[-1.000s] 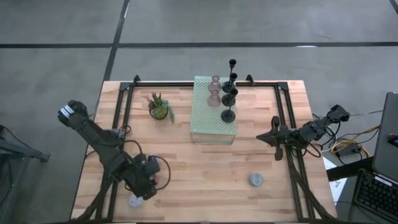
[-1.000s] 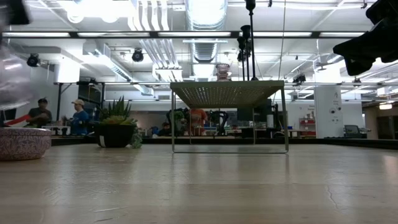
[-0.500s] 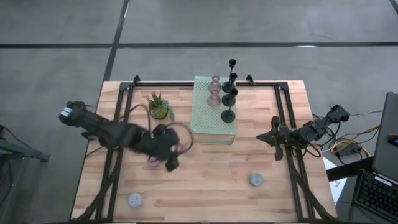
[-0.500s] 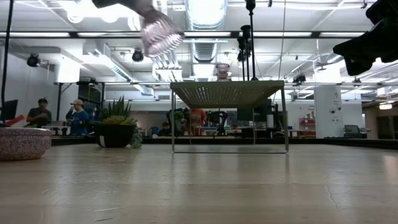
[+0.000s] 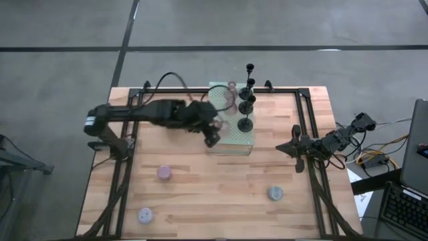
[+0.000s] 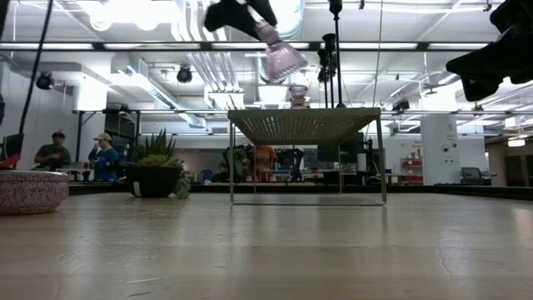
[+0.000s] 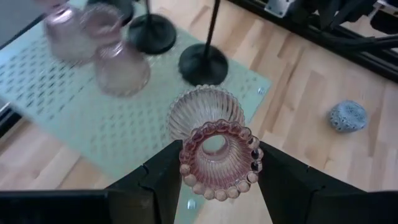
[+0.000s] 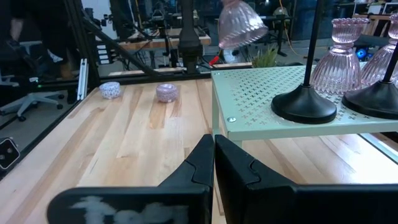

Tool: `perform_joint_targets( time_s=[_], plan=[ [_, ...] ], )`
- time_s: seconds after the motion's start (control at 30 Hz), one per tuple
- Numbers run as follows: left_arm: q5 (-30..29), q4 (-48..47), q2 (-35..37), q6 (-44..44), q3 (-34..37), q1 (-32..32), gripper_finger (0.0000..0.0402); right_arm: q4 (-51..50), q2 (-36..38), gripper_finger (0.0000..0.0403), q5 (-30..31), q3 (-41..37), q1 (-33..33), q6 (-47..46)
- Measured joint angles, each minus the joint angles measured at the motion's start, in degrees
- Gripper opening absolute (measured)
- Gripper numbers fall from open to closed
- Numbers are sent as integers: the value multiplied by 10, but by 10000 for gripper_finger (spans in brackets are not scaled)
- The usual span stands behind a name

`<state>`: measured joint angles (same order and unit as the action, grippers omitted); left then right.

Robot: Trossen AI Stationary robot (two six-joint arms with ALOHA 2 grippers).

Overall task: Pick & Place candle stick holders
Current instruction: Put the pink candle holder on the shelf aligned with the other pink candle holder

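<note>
My left gripper [image 5: 215,128] is shut on a pink ribbed glass candle stick holder [image 7: 208,115], held in the air over the near left part of the pale green perforated block [image 5: 224,137]. On the block stand two pink holders [image 5: 231,102] and several slim black ones [image 5: 246,123], each on its round base. Three low round holders rest on the table: a pink one [image 5: 164,173], a lavender one [image 5: 144,215] and a grey-blue one [image 5: 275,193]. My right gripper [image 5: 283,148] waits shut at the table's right edge. My left gripper pinches the pink holder just behind its beaded rim [image 7: 185,168], one finger on each side. The fingers slant down from the table's left side. The holder is lifted clear and tilted, its flared ribbed end [image 6: 286,60] pointing away from the fingers and down toward the block.
A small potted plant [image 6: 156,171] stands on the table left of the block; my left arm hides it in the high view. Black frame rails [image 5: 127,167] run along the table's left and right sides. Bare wood lies between the block and the near edge.
My left gripper has swung from the table's near left corner toward the far edge and the right, rising as it went, and now hangs over the block. The pink holder has travelled with it, clear of the table throughout.
</note>
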<state>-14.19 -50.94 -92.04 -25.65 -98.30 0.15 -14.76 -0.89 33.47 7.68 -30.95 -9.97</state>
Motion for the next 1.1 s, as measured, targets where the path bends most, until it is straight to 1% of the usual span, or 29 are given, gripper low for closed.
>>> perform_joint_targets(
  time_s=[0.1,0.17,0.27,0.37,0.53,1.1],
  plan=[
    [20,-11,-47,28,-49,22,188,0,0,8,0,0,0,0],
    [28,-40,-74,39,-79,34,188,0,0,8,0,0,0,-1],
    [23,-82,-110,52,-115,48,188,0,0,8,0,0,0,1],
    [23,-84,-136,52,-132,55,188,0,0,8,0,0,0,-1],
    [28,-66,-161,72,-139,54,188,0,0,8,0,0,0,-1],
    [26,-59,-166,68,-140,58,188,0,0,8,0,0,0,0]
  ],
)
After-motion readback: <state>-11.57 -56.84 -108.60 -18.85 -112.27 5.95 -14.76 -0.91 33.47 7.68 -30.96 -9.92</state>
